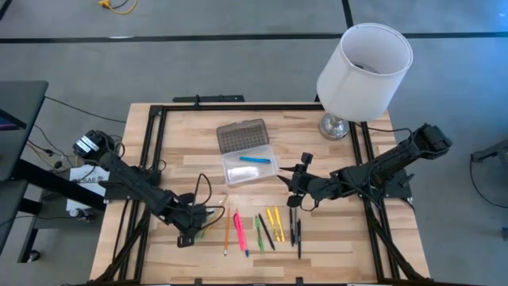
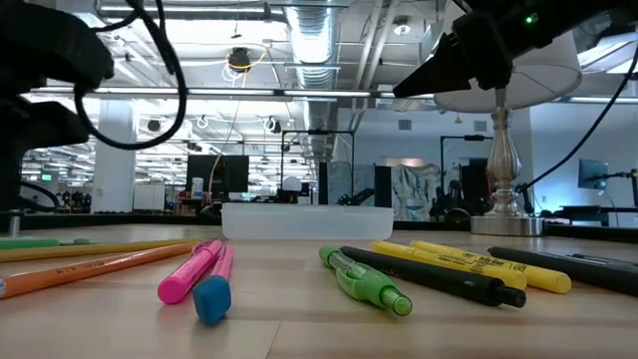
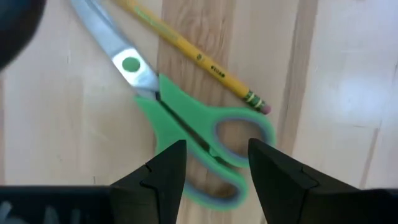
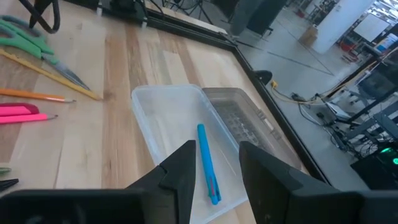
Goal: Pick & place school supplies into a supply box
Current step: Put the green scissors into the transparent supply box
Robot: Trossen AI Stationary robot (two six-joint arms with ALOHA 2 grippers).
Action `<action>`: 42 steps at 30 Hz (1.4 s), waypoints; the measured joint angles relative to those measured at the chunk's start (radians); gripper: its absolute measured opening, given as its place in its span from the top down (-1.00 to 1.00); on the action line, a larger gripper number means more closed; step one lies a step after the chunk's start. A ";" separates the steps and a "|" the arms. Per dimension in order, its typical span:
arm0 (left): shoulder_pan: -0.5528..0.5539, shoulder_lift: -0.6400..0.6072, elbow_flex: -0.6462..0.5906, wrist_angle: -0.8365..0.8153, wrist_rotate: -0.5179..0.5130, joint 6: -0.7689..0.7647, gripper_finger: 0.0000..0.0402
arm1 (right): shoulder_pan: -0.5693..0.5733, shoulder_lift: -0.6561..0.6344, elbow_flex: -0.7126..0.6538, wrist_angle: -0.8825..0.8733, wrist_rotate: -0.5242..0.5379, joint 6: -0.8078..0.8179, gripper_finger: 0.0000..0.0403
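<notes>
Green-handled scissors (image 3: 186, 118) lie flat on the wooden table beside a yellow pencil (image 3: 193, 53). My left gripper (image 3: 214, 155) hangs open just above the scissors' handle loops, pointing down, one finger on each side. The clear supply box (image 1: 238, 176) sits mid-table, its ribbed lid (image 1: 243, 135) folded open toward the far edge, and a blue pen (image 4: 207, 165) lies inside. My right gripper (image 4: 214, 155) stands open over the box's right end, with nothing between its fingers. Several pens and pencils (image 1: 262, 229) lie in a row near the front edge.
A white lamp (image 1: 365, 67) stands at the far right corner, behind my right arm. A black frame (image 1: 155, 143) runs along the table's sides and far edge. An orange pencil (image 2: 90, 267), pink markers (image 2: 194, 274) and a green pen (image 2: 364, 279) lie between the two grippers.
</notes>
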 joint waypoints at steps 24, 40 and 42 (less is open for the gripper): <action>-0.028 0.119 -0.011 0.050 0.023 -0.066 0.17 | -0.004 0.003 0.001 0.003 -0.002 0.011 0.41; 0.013 0.122 -0.012 -0.039 -0.068 -0.068 0.17 | -0.004 0.003 0.001 0.003 -0.003 0.010 0.41; 0.026 0.122 -0.012 -0.067 -0.092 -0.087 0.17 | -0.004 0.003 0.001 0.003 -0.002 0.010 0.41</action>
